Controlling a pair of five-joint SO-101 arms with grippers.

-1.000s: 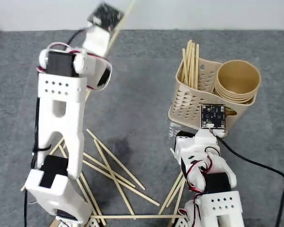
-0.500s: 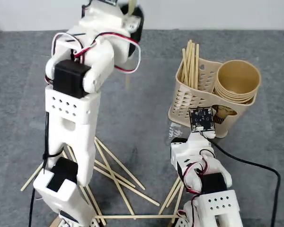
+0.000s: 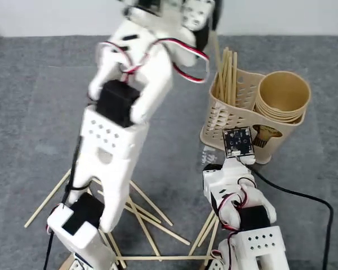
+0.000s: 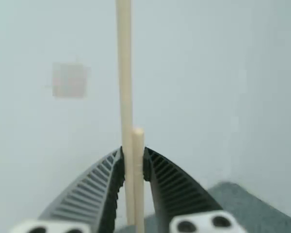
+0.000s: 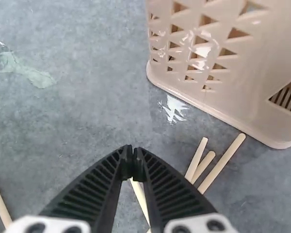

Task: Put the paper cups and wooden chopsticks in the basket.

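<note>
Two chopsticks (image 4: 123, 73) stand upright, pinched between the jaws of the left gripper (image 4: 133, 158), which is raised high near the far side of the basket (image 3: 225, 121). The basket holds a stack of cups (image 3: 283, 95) in one compartment and a bundle of sticks (image 3: 228, 70) in the other. Loose sticks (image 3: 146, 211) lie crossed on the grey table (image 3: 34, 112) between the arms, and the right gripper (image 5: 132, 162) hangs low beside the basket, its jaws pressed together on nothing.

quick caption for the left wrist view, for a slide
Left tool shut on two chopsticks, pale wall behind.
</note>
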